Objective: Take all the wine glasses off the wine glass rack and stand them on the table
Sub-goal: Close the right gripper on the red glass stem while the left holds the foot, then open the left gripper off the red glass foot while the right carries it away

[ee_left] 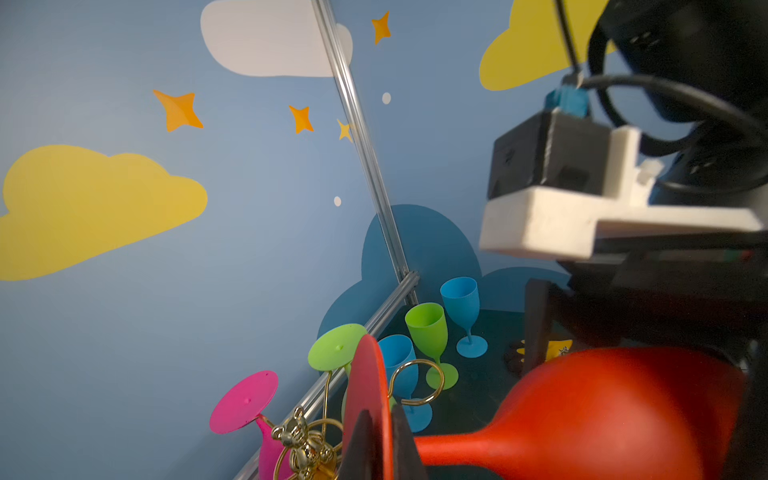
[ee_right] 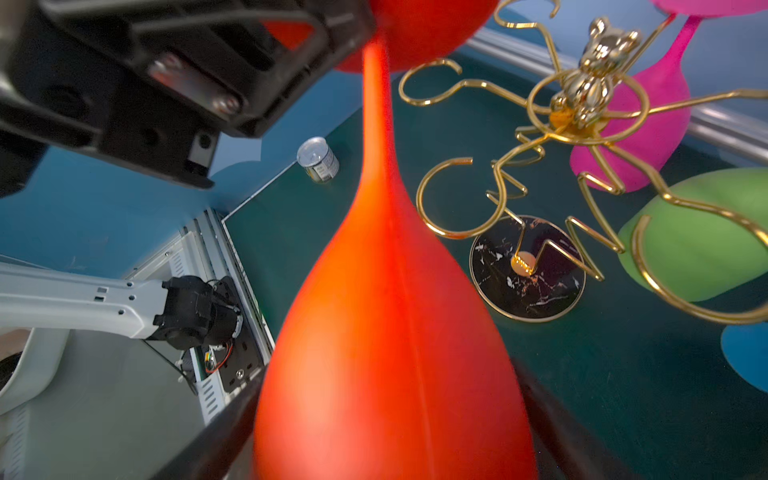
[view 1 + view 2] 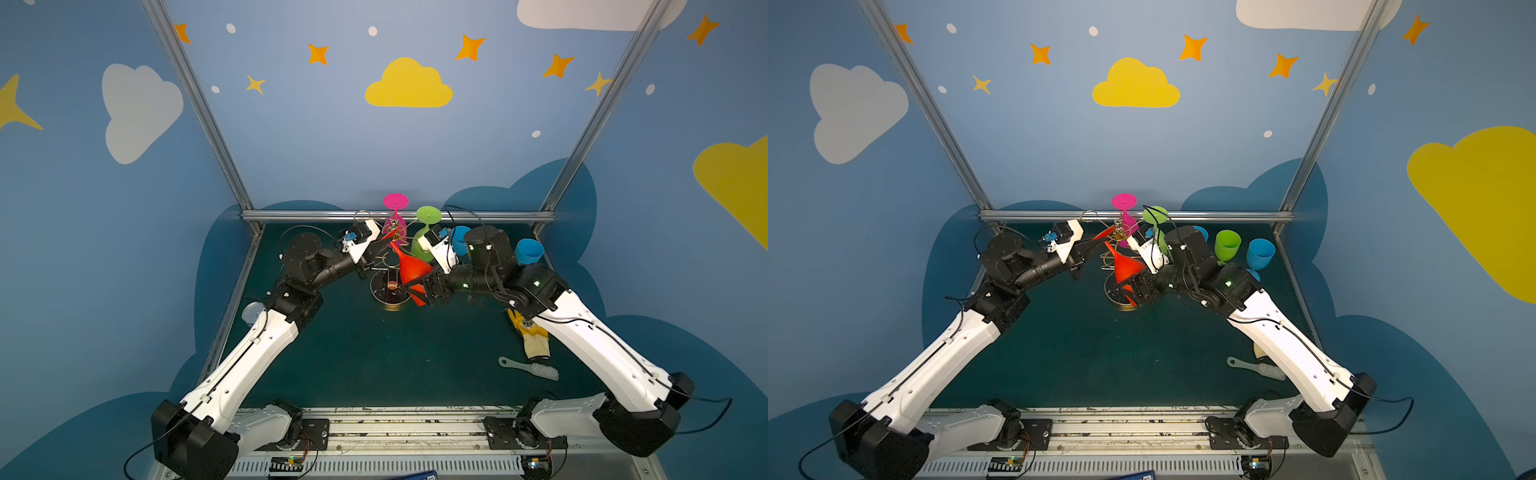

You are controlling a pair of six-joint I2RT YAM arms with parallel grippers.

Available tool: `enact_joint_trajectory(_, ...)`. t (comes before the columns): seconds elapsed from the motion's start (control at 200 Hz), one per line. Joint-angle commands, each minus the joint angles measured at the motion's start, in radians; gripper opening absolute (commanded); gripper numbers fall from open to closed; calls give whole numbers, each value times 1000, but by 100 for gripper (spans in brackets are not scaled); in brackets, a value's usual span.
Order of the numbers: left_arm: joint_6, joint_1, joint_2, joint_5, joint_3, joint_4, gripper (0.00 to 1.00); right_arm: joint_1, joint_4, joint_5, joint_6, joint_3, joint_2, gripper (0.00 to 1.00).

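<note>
Red glass [image 3: 409, 266]: probably plastic, light, stiff, slick. Foot rim pinched in closed left hand [image 1: 380, 415]; bowl flanked by wide-spread right hand [image 2: 386, 395], grip uncertain. Bowl likely steadier hold.

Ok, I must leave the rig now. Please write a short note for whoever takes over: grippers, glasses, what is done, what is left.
Left gripper: shut on the foot of the red wine glass.
Right gripper: its fingers flank the bowl; whether they grip, I cannot tell.
Done: the red wine glass hangs tilted beside the wine glass rack, and its stem looks clear of the gold arms.
Pink glass and green glass hang on the rack.
Left: carry the red one away and set it down.
</note>
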Motion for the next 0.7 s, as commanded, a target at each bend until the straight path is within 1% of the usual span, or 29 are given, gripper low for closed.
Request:
enact_joint_trajectory(0.0, -71, 8, 8, -113, 7, 5, 3, -20, 119, -48, 8, -46, -80, 82)
enact_joint_trajectory(0.095, -94, 16, 32, -144, 26, -31, 3, -48, 208, -80, 38, -105, -142, 83)
enact_joint_trajectory(0.21, -151, 40, 47, -139, 40, -44, 3, -87, 282, -111, 66, -167, -219, 84)
enact_joint_trajectory(0.411, -262, 85, 56, -77, 39, -5, 3, -128, 355, -78, 84, -271, -341, 84)
enact_joint_trajectory(0.541, -306, 100, 58, -48, 39, 14, 3, -143, 377, -36, 86, -318, -390, 83)
enact_joint_trajectory(0.631, -321, 105, 60, -34, 38, 22, 3, -150, 382, -26, 85, -332, -396, 80)
enact_joint_trajectory(0.696, -321, 106, 57, -26, 39, 23, 3, -155, 387, -24, 88, -335, -387, 74)
